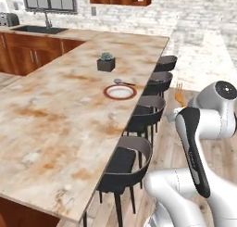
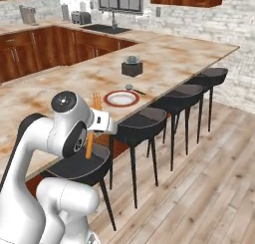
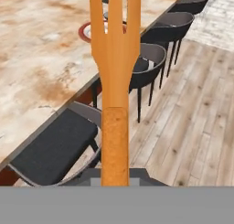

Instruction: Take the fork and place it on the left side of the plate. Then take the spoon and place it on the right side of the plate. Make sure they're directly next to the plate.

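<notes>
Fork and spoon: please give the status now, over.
Jaws shut on fork, tines up, held off the counter over the stools. Spoon lies beside far rim of plate. Nothing in the way.

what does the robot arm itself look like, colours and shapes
The arm is built of glossy white, rounded shell segments with dark grey to black bands and panels at the joints. A round dark cap closes one joint end, ringed in white. No loose cables show. A small white block sits at the wrist in the right base view.

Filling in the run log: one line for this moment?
gripper: shut on slim orange fork, off counter | grey-bowled spoon: beside red-rimmed plate
</notes>
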Controlling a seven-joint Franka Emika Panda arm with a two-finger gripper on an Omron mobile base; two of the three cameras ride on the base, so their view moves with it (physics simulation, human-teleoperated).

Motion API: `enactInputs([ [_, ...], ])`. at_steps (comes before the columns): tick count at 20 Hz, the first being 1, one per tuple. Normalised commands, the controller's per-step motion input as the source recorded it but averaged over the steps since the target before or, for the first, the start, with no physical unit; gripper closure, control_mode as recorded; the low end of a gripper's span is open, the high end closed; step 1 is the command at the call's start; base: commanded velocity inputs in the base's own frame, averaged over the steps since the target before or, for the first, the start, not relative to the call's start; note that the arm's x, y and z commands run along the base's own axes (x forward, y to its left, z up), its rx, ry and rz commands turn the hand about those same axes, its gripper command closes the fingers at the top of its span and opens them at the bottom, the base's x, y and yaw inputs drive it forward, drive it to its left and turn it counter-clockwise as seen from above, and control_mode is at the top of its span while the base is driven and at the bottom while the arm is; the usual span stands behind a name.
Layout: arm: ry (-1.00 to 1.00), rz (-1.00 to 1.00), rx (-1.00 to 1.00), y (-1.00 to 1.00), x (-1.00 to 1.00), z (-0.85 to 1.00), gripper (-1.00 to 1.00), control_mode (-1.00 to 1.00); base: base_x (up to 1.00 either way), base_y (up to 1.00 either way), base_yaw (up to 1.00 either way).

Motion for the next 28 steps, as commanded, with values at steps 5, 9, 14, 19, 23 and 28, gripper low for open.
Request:
enactInputs([
  [5, 0.0, 0.0, 0.0, 0.0, 0.0, 0.0, 1.0, 1.0, 0.62, -0.48, 0.39],
  [9, 0.0, 0.0, 0.0, 0.0, 0.0, 0.0, 1.0, 1.0, 0.61, -0.49, 0.39],
  [14, 0.0, 0.0, 0.0, 0.0, 0.0, 0.0, 1.0, 1.0, 0.61, -0.6, 0.35],
  [19, 0.0, 0.0, 0.0, 0.0, 0.0, 0.0, 1.0, 1.0, 0.36, -0.87, 0.26],
  [23, 0.0, 0.0, 0.0, 0.0, 0.0, 0.0, 1.0, 1.0, 0.25, -0.94, 0.23],
  [28, 0.0, 0.0, 0.0, 0.0, 0.0, 0.0, 1.0, 1.0, 0.17, -0.95, 0.22],
])
